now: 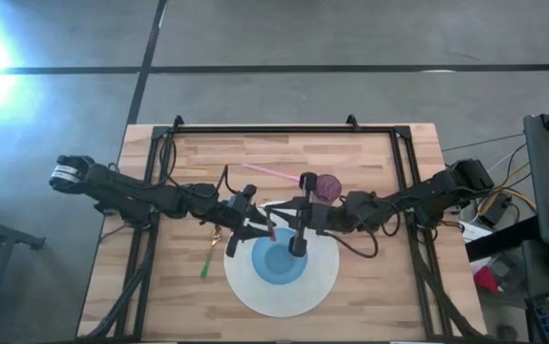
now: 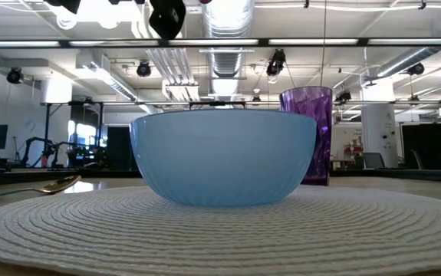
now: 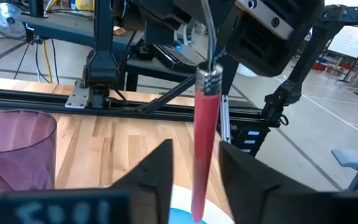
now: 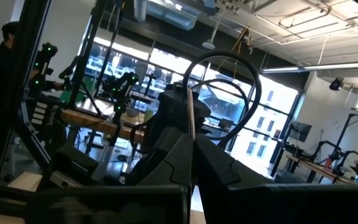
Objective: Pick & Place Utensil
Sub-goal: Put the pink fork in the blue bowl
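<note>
Left wrist view first: the left gripper (image 3: 194, 155) has its fingers (image 3: 157, 168) spread apart, one on each side of the red-handled utensil (image 3: 205, 143), with a gap showing on both sides, so it grips nothing yet. The handle hangs straight down above the blue bowl (image 1: 279, 260), its lower end well above the rim. It hangs that way because it is held from above. In the right wrist view the right gripper (image 4: 191, 168) has its fingers (image 4: 219, 165) pinched tight on the thin metal shaft.

From where I stand this looks like a hand-over staged over the bowl, with the handle left free for the left gripper to close on. The right pinching only the slim shaft keeps the thicker, easier part clear.

Both arms meet above the bowl, the left coming from its left side and the right from its right. The bowl sits in the middle of a round woven placemat (image 1: 245, 287). A purple cup (image 2: 308, 138) stands just behind the bowl, a gold spoon (image 2: 59, 185) with a green handle lies to the bowl's left, and a pink utensil (image 1: 269, 172) lies beyond it.
</note>
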Available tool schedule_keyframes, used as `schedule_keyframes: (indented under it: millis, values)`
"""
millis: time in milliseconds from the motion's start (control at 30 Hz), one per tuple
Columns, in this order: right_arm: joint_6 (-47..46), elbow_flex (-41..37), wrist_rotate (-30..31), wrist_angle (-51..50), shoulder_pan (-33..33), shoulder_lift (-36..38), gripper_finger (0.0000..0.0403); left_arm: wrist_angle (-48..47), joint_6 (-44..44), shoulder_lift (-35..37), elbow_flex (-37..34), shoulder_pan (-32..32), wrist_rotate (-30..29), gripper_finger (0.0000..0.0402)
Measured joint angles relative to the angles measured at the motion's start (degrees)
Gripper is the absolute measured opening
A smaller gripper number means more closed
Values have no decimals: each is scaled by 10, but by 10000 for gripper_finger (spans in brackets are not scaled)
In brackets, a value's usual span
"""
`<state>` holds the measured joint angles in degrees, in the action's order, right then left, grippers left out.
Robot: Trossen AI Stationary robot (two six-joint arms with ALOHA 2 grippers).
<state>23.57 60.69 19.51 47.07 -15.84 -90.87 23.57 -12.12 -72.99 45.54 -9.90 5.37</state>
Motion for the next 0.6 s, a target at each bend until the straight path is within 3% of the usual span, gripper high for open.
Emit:
schedule_keyframes:
  millis: [267,600]
  values:
    - [-3,0,0,-1,4,0,8,0,1,0,0,0,1,19]
    - [-11,-1,0,-9,4,0,9,-21,-16,1,0,0,16,21]
